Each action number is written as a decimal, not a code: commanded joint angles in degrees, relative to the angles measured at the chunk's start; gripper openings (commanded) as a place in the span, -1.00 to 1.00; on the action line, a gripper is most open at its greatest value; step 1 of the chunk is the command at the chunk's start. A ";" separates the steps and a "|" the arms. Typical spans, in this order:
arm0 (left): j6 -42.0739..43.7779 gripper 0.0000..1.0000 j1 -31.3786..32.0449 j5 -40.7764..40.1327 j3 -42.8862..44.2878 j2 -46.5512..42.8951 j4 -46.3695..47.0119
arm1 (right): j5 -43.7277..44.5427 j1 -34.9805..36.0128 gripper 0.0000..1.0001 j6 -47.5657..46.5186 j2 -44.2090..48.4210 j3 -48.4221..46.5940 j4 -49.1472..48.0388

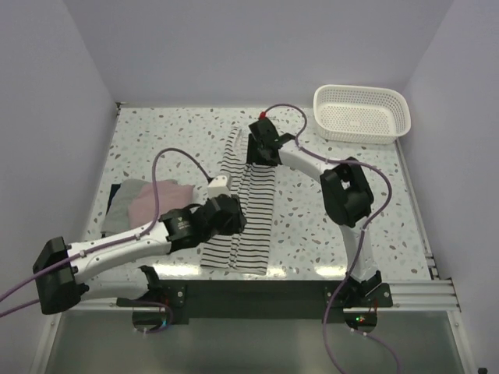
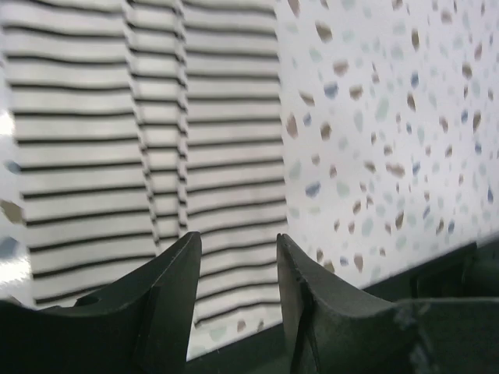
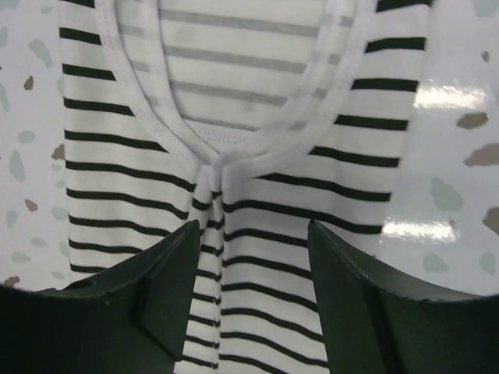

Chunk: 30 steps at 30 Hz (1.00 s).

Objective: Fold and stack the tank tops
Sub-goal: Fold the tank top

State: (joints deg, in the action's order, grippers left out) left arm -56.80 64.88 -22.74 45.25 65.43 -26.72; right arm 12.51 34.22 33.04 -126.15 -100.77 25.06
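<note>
The striped tank top (image 1: 248, 214) lies lengthwise down the middle of the speckled table, spread out. My left gripper (image 1: 231, 212) hovers over its lower left part, jaws open and empty; the left wrist view shows the striped cloth (image 2: 117, 140) and its hem under the open gripper (image 2: 238, 241). My right gripper (image 1: 260, 152) is over the top's neckline end, open and empty; the right wrist view shows the neckline (image 3: 234, 132) just beyond the gripper (image 3: 253, 230). The pink tank top (image 1: 156, 199) and a dark one (image 1: 121, 206) lie in a heap at the left.
A white lattice basket (image 1: 361, 114) stands at the back right corner. White walls close the table at left, back and right. The left arm's purple cable loops over the heap. A black rail runs along the near edge.
</note>
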 commanded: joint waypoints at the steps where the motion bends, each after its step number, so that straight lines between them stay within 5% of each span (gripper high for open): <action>1: 8.96 -0.06 -11.75 1.55 3.51 0.39 4.04 | 1.11 -1.08 0.19 1.15 8.28 5.66 -1.07; 6: 14.34 -0.31 -23.56 8.58 6.68 9.88 10.88 | 0.58 -0.99 0.02 1.94 11.62 14.80 -3.79; 12: 17.95 -0.41 -31.56 10.26 12.65 23.23 15.21 | 1.63 -1.26 -0.27 0.89 8.03 12.89 -1.52; 30: 19.79 -0.47 -38.77 14.30 40.76 56.64 15.12 | -0.73 -8.29 -0.25 -4.73 -10.07 -9.07 5.00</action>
State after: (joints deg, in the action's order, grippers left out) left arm -38.28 27.77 -10.31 79.70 118.15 -12.40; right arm 12.36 26.79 31.03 -132.25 -105.27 26.52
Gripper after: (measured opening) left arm 0.267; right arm 0.368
